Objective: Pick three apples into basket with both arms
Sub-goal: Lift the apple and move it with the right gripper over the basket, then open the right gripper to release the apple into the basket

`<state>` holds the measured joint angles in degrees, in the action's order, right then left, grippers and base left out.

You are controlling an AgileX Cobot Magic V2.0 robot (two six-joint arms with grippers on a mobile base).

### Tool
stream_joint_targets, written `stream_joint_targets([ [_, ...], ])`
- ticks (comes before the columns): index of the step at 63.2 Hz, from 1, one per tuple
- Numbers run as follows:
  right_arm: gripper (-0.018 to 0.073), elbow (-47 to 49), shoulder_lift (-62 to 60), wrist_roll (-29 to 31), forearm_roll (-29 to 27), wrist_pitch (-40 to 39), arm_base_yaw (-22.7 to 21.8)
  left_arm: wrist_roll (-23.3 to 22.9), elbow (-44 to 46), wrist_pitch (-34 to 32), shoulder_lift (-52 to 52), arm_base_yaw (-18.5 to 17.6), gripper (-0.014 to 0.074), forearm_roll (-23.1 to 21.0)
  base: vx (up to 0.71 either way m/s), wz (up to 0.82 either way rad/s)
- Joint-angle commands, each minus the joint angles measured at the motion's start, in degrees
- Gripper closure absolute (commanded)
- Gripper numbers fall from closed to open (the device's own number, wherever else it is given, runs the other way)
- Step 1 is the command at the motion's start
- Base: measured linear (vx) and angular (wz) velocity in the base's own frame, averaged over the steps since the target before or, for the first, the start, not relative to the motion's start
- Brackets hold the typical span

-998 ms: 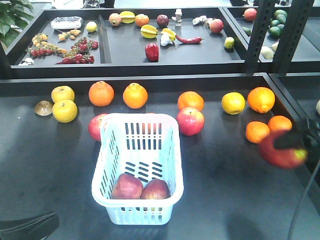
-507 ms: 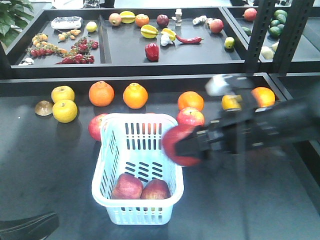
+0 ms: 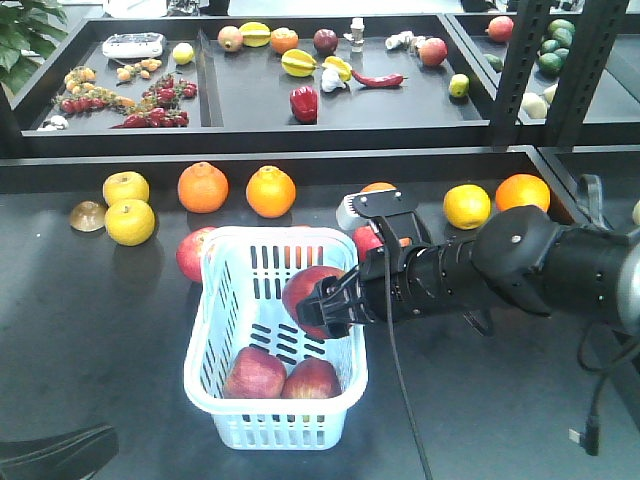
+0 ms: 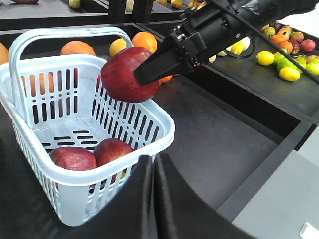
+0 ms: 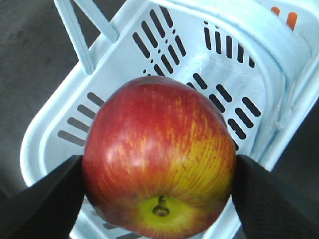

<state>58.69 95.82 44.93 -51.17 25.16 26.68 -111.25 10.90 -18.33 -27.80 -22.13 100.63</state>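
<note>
1. My right gripper (image 3: 322, 306) is clamped on a dark red apple (image 3: 308, 297), a black finger pressed to either side of it.
2. That apple hangs over the open top of the pale blue basket (image 3: 205, 335), just inside its right rim and clear of the floor.
3. Down in the basket, two more red apples (image 3: 254, 374) (image 3: 311, 379) lie side by side, touching, against the near wall.
4. From my right wrist I see the held apple stem-end up, a yellow patch around the stem, slotted basket floor beneath it.
5. My left gripper (image 4: 152, 172) shows only as two dark fingers pressed together near the basket's near wall, nothing between them.
6. Behind the basket, another red apple (image 3: 192, 254) rests against its far left corner; oranges (image 3: 203, 187) and yellow fruits (image 3: 130, 221) sit farther back.
</note>
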Motion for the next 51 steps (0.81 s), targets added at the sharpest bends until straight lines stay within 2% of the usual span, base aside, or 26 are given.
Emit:
stream_joint_targets([
  [1,-0.0024,2.46,-2.17,0.78,-1.79,-1.85,0.01,-0.73,1.51,0.76,-0.13,-0.23,0.0602,1.05,0.0,0.0],
  [12,-0.0045,3.5,-2.16,1.02,-1.62,-0.6,0.01,-0.73,1.51,0.76,-0.13,-0.23,0.0602,1.05,0.0,0.0],
  [24,-0.0013,3.98,-2.16,1.16,-1.87,-0.55,0.01,-0.73,1.51,0.76,-0.13,-0.23,0.0602,1.05,0.0,0.0],
  [32,0.0039,3.98,-2.35,1.16,-2.16,1.69,0.01,-0.73,1.51,0.76,-0.13,-0.23,0.0602,1.05,0.0,0.0],
  [40,0.0193,3.98,-3.46,1.2,-1.32,7.86,0.01,-0.73,1.51,0.76,-0.13,-0.23,0.0602,1.05,0.0,0.0],
  [51,0.0547,3.98,-7.1,2.11,3.5,18.46,0.01,-0.73,1.51,0.76,-0.13,-0.23,0.0602,1.05,0.0,0.0],
])
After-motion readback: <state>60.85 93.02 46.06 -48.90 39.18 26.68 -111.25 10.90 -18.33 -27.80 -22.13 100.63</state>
